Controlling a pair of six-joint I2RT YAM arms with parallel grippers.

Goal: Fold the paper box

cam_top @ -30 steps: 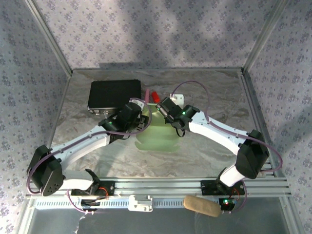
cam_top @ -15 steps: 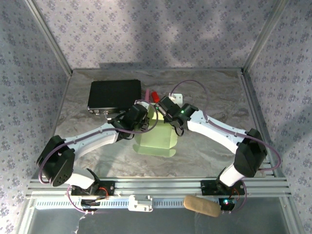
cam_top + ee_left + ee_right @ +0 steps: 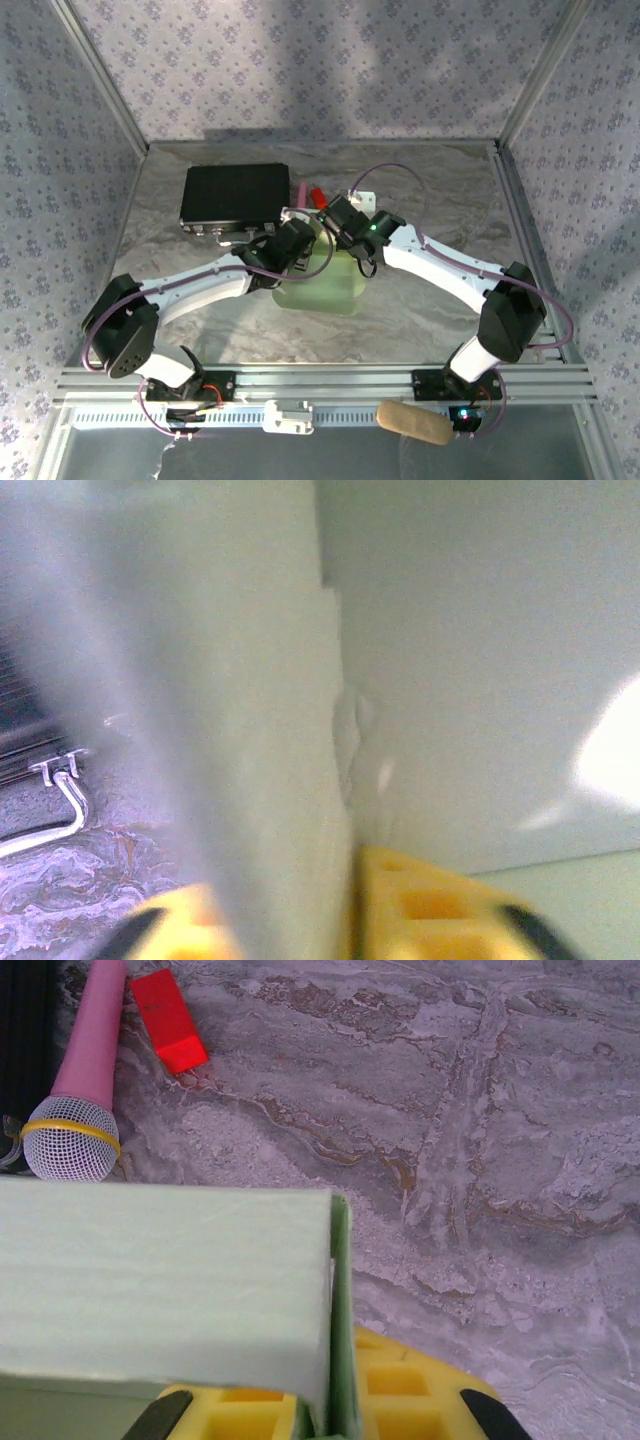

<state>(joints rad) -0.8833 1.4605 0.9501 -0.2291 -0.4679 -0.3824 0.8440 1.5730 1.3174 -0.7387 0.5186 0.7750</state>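
Right gripper [image 3: 338, 1410]: pressed together on a thin upright wall of the paper box [image 3: 325, 285]. The wall's green edge rises from between its two yellow fingers [image 3: 410, 1400].
Left gripper [image 3: 295, 920]: one yellow finger sits on each side of a pale card panel. The wrist view is blurred and very close, so I cannot tell whether it is pinching the panel or only straddling it.
Paper box: pale green and partly raised, resting on the tabletop [image 3: 440, 200] with both grippers at its far end. Seen from above, its body spreads from under the two wrists toward the arm bases.
Panel beside the pinched wall: in the right wrist view a broad pale face spreads left of the right gripper and meets the held wall at a corner.
Card at the left gripper: two pale faces meet in a crease running straight ahead of the fingers. The nearer face hides most of the left finger.
Arms: both reach inward from their bases and meet over the middle of the tabletop, the left gripper just left of the right one.
Black box [image 3: 235, 195]: beyond the left gripper and to its left, lying flat.
Pink microphone [image 3: 85, 1070]: ahead of the right gripper and to its left, with its mesh head near the box's broad face.
Red block [image 3: 168, 1020]: just right of the microphone and further ahead of the right gripper.
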